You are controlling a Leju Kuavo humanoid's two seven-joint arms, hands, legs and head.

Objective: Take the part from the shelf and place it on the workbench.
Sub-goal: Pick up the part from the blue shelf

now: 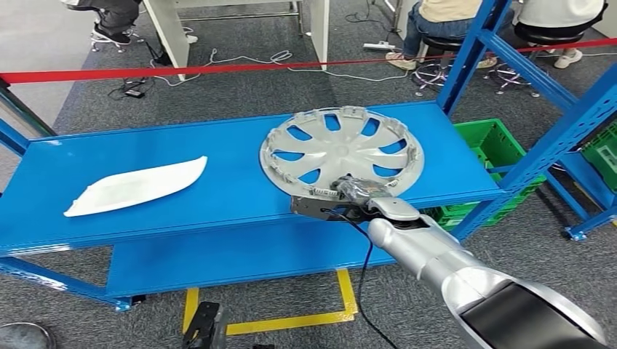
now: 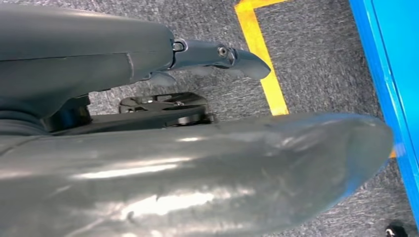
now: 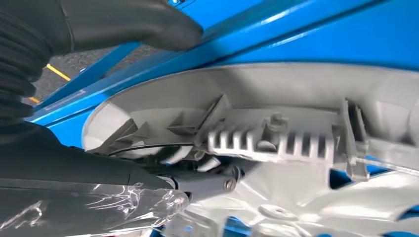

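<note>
1. The right robot hand (image 1: 354, 195) grips the near rim of the round silver plastic wheel cover (image 1: 342, 150) — fingers (image 3: 197, 165) hooked among its ribs.
2. The cover lies flat on the blue metal shelf (image 1: 218, 196), just beyond the hand.
3. The left robot hand (image 2: 197, 163) hangs over grey carpet — fingers extended, holding nothing.

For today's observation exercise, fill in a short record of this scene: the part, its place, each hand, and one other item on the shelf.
part: silver wheel cover, inner side up
place: right end of the blue shelf, near edge close to the front
right hand: right hand at the cover's near rim, fingers on it in the right wrist view; a full grasp cannot be confirmed
left hand: left hand hangs low over grey carpet, holding nothing
other item: white curved panel, left end of shelf
</note>
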